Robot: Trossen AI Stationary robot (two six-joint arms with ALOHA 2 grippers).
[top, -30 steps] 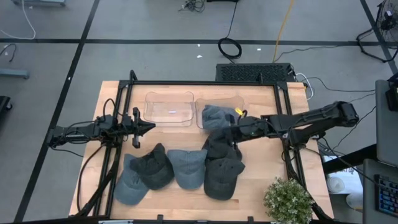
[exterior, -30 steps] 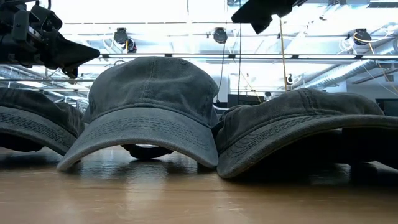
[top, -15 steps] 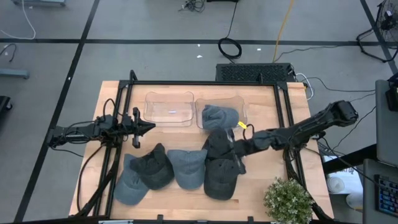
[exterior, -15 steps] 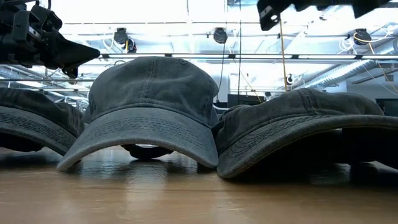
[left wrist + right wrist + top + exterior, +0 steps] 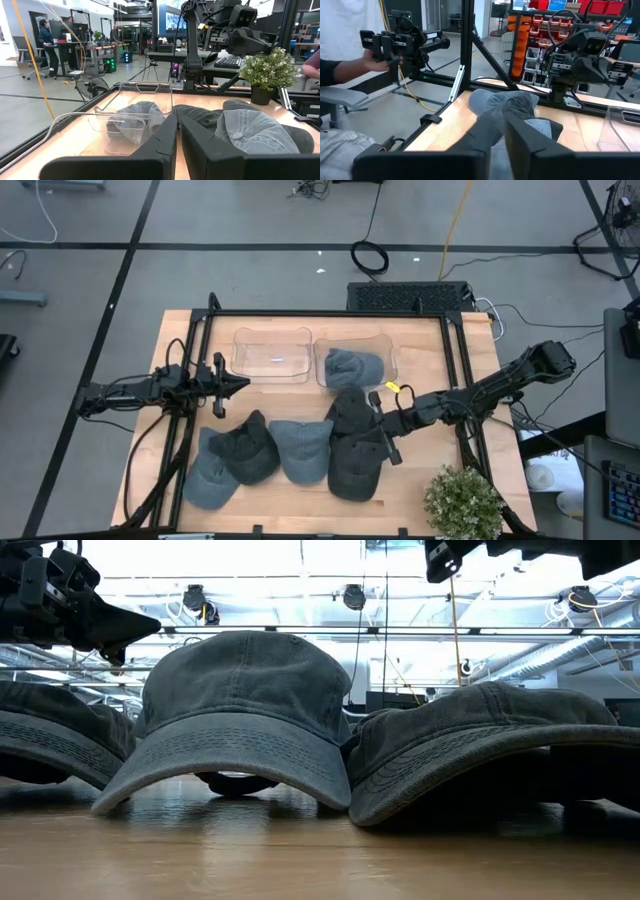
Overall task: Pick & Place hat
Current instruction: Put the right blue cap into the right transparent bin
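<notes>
Several grey and dark caps lie in a row near the table's near edge, each resting on its brim and crown: two grey-blue caps (image 5: pixel 300 450) and dark caps (image 5: pixel 357 465) (image 5: pixel 248 448). One grey cap (image 5: pixel 352 367) sits in the right clear bin (image 5: pixel 385 345). The left clear bin (image 5: pixel 272 352) holds nothing. My right gripper (image 5: pixel 386 444) (image 5: pixel 504 125) hangs slightly open above the dark caps and touches nothing; the low view shows it high up (image 5: pixel 440 558). My left gripper (image 5: pixel 232 383) (image 5: pixel 177 120) waits shut at the table's left side, above the surface.
A potted plant (image 5: pixel 462 502) stands at the near right corner. A black frame (image 5: pixel 330 314) borders the table. Bare wood shows left of the bins (image 5: pixel 190 330). In the right wrist view, a person's hand holds a device (image 5: pixel 395 42) beyond the table.
My right gripper has moved from above the right bin toward the table's near edge and now hangs over the dark caps, turned to point more toward the near edge. The grey cap has stayed in the bin. The left arm has kept still.
</notes>
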